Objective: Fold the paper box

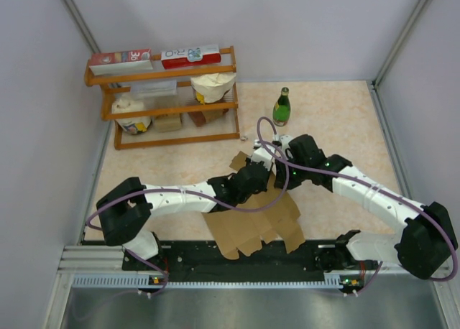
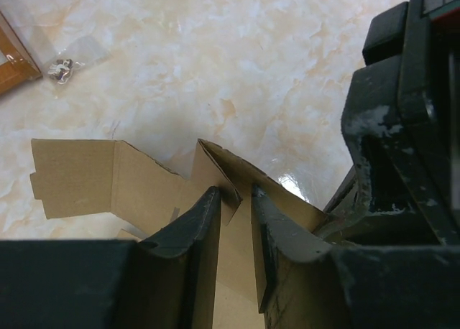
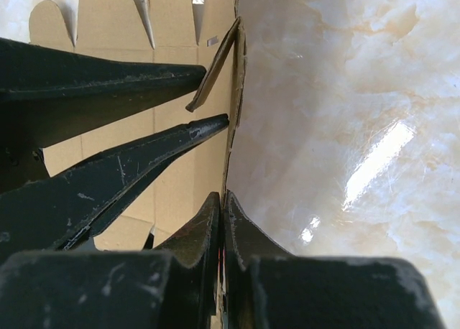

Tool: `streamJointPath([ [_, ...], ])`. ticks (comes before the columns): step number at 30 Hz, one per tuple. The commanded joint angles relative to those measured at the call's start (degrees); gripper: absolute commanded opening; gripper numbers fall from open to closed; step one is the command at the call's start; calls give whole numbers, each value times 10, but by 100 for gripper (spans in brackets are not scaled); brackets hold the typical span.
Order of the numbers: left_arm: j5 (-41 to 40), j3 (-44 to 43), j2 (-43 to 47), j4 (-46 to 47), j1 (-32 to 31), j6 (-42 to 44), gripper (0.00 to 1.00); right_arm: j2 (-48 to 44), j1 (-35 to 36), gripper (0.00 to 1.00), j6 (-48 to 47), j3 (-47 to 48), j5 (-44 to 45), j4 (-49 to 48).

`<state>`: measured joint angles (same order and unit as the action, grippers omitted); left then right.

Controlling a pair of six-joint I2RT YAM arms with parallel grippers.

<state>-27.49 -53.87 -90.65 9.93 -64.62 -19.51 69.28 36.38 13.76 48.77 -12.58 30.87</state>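
The paper box (image 1: pixel 251 225) is a flat brown die-cut cardboard sheet lying on the table's near middle, with flaps spread out. Its far edge is raised where both grippers meet. My left gripper (image 1: pixel 266 182) stands open, and its fingers (image 2: pixel 208 207) straddle an upturned flap (image 2: pixel 230 174) with a narrow gap on each side. My right gripper (image 3: pixel 224 196) is shut on the sheet's upright edge (image 3: pixel 233 92). In the right wrist view the left gripper's fingers (image 3: pixel 144 156) reach in from the left across the sheet (image 3: pixel 122 20).
A wooden shelf (image 1: pixel 172 99) with bags and red-and-white cartons (image 1: pixel 190 54) stands at the back left. A green bottle (image 1: pixel 281 106) stands behind the grippers. A small plastic bag (image 2: pixel 65 67) lies near the shelf foot. Grey walls close in both sides.
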Motion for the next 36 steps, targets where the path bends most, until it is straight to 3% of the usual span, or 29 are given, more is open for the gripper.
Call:
streamJointPath([
  [1, 37, 4, 18, 46, -7, -12, 28, -2, 8, 0, 8, 5, -15, -33],
  [7, 28, 16, 31, 41, -7, -15, 29, -3, 8, 0, 7, 5, -10, -34],
  [13, -43, 65, 101, 28, 1, 8, 48, -7, 9, 0, 3, 6, 12, -26],
  [16, -40, 105, 143, 23, 30, 10, 58, -6, 9, 0, 5, 9, 14, -20],
  [19, 30, 168, 196, 58, 77, 13, 66, 0, 8, 0, 3, 12, 13, -15],
  [23, 160, 244, 254, 106, 154, 6, 69, 2, 8, 0, -7, 18, 15, -6],
  [31, 271, 273, 245, 114, 215, 17, 63, 5, 9, 0, -34, 40, 38, 21],
  [36, 392, 261, 196, 133, 253, 20, 59, 5, 9, 0, -42, 45, 38, 30],
])
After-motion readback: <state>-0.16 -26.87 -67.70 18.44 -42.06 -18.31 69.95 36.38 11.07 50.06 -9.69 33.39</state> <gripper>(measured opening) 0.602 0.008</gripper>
